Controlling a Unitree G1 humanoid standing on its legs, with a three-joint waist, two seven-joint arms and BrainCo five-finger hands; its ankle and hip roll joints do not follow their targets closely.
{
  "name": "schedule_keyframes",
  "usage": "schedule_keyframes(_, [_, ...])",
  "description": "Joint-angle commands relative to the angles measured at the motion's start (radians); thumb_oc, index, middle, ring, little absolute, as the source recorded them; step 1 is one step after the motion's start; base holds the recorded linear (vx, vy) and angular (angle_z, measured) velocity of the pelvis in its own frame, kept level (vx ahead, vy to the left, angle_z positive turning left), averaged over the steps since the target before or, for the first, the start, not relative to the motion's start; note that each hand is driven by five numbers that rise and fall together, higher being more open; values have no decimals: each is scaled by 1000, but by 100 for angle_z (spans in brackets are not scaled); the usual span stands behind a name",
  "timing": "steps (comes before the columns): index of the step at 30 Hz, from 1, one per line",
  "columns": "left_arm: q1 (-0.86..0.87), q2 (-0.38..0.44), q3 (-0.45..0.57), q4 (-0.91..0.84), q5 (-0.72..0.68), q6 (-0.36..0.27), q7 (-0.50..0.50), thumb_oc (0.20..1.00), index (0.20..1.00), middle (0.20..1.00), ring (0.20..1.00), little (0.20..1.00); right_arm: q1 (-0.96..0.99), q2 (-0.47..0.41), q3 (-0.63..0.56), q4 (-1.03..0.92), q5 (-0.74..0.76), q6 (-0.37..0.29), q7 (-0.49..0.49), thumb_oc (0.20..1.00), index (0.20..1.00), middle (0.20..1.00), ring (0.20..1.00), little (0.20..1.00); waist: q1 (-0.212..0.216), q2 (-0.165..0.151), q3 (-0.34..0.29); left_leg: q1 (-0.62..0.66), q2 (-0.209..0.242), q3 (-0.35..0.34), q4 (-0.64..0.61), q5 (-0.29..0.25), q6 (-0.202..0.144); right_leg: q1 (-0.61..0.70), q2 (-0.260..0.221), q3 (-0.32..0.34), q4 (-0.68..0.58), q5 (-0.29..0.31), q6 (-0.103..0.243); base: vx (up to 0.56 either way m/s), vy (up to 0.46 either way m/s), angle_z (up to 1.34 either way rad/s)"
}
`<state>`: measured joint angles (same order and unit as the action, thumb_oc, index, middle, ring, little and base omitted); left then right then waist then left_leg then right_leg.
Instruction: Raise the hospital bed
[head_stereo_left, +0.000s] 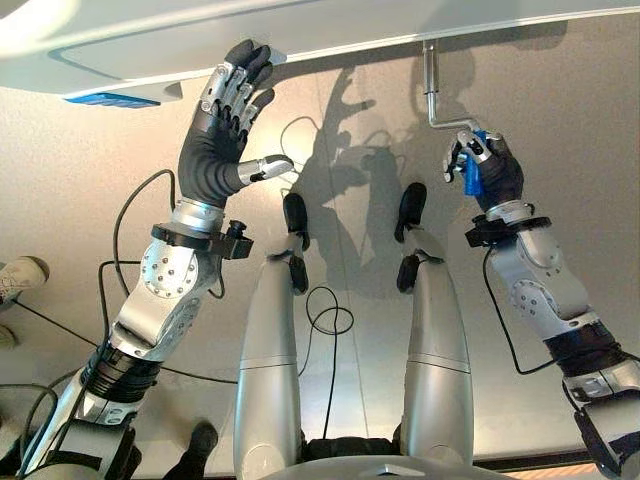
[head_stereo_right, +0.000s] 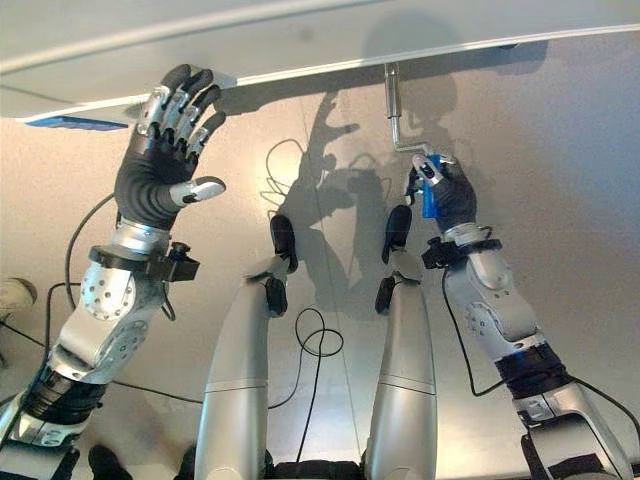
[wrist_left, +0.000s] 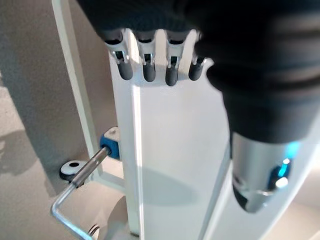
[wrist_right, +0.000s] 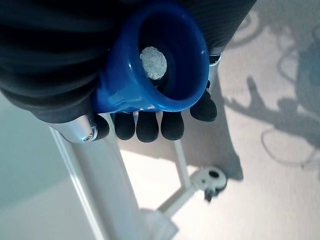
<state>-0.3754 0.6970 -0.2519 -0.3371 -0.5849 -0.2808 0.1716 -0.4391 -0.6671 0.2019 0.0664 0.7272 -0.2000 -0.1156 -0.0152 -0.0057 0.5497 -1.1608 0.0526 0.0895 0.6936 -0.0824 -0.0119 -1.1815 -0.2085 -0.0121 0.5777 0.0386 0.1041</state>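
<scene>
Hospital bed (head_stereo_left: 330, 35): its pale footboard edge runs across the top of my head views, above both arms. Progress I can't gauge; bed height gives nothing to compare against, so I judge the cranking under way at best, with turns left to make.

Left hand (head_stereo_left: 222, 120): fingers (wrist_left: 148, 70) straight and spread, tips just short of the bed's white panel, thumb out to the side, gripping nothing.

Metal crank (head_stereo_left: 432, 85): hangs from the bed frame, bent toward my right.

Right hand (head_stereo_right: 440, 190): fingers curled snug round the crank's blue handle (wrist_right: 160, 60).
</scene>
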Motion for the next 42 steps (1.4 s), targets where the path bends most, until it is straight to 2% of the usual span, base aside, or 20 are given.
schedule_keyframes(1, [39,-17,48,-147,-33,-78,-14,1000,1000,1000,1000,1000,-156,-89,-187,-25,-105,-157,-137,200,200,200,200,200,-5,2,-30,15,-32,-49,-137,78,-42,36,18,-56,41,-16,15,4,-4,-4])
schedule_keyframes(7, [42,-23,43,-161,-32,-78,-18,1000,1000,1000,1000,1000,-192,-119,-172,74,-222,-111,-190,200,200,200,200,200,-3,4,-30,7,-31,-49,-135,76,-41,25,20,-56,46,-16,13,3,0,-4])
schedule_keyframes(8, [40,-23,36,-162,-29,-74,-19,1000,1000,1000,1000,1000,-208,-132,-154,107,-302,-76,-214,200,200,200,200,200,-2,4,-30,1,-30,-50,-134,76,-42,20,20,-56,46,-16,12,0,0,0])
schedule_keyframes(11, [39,-25,27,-164,-34,-74,-22,1000,1000,1000,1000,1000,-221,-124,-144,144,-293,-69,-211,200,200,200,200,200,-2,6,-30,-3,-31,-51,-132,75,-42,17,19,-57,48,-16,12,0,0,0])
schedule_keyframes(13, [40,-25,20,-167,-31,-72,-22,1000,1000,1000,1000,1000,-241,-128,-125,186,-353,-43,-229,200,200,200,200,200,1,9,-30,-9,-33,-52,-132,77,-41,10,19,-58,53,-17,12,0,0,0])
schedule_keyframes(18, [31,-20,0,-168,-33,-70,-18,1000,1000,1000,1000,1000,-319,-128,-64,357,-438,19,-248,200,200,200,200,200,13,17,-30,-26,-38,-52,-130,79,-41,-5,18,-59,62,-19,10,0,0,0])
schedule_keyframes(21, [23,-23,-11,-166,-34,-69,-17,1000,1000,1000,1000,1000,-364,-130,-29,452,-458,33,-251,200,200,200,200,200,15,22,-30,-35,-39,-52,-126,79,-41,-15,17,-57,69,-20,9,0,0,0])
schedule_keyframes(22, [9,-19,-28,-162,-36,-70,-16,1000,1000,1000,1000,1000,-416,-127,10,558,-469,52,-253,200,200,200,200,200,24,27,-30,-39,-40,-53,-123,80,-41,-20,18,-55,74,-20,8,0,0,0])
schedule_keyframes(26, [-11,-20,-48,-160,-39,-73,-18,1000,1000,1000,1000,1000,-488,-115,70,732,-451,58,-233,200,200,200,200,200,32,33,-30,-50,-42,-52,-118,81,-42,-30,16,-55,79,-20,7,0,0,0])
schedule_keyframes(30, [-45,-21,-85,-148,-43,-77,-13,1000,1000,1000,1000,1000,-567,-71,158,978,-436,82,-179,200,200,200,200,200,47,48,-30,-66,-46,-53,-107,85,-43,-43,12,-59,91,-19,7,0,0,0])
schedule_keyframes(32, [-50,-24,-88,-144,-44,-79,-10,1000,1000,1000,1000,1000,-588,-60,177,1019,-432,82,-169,200,200,200,200,200,49,51,-30,-69,-47,-54,-105,85,-43,-47,12,-60,94,-19,6,0,0,0])
schedule_keyframes(33, [-61,-29,-101,-140,-45,-77,-10,1000,1000,1000,1000,1000,-607,-29,203,1097,-433,93,-144,200,200,200,200,200,57,57,-30,-75,-49,-54,-95,86,-43,-49,10,-64,100,-20,6,0,0,0])
schedule_keyframes(42, [-112,-72,-152,-115,-41,-71,-1,1000,1000,1000,1000,1000,-661,93,287,1266,-486,133,-90,200,200,200,200,200,89,93,-30,-94,-60,-52,-67,91,-40,-66,-1,-71,135,-24,7,3,8,3])
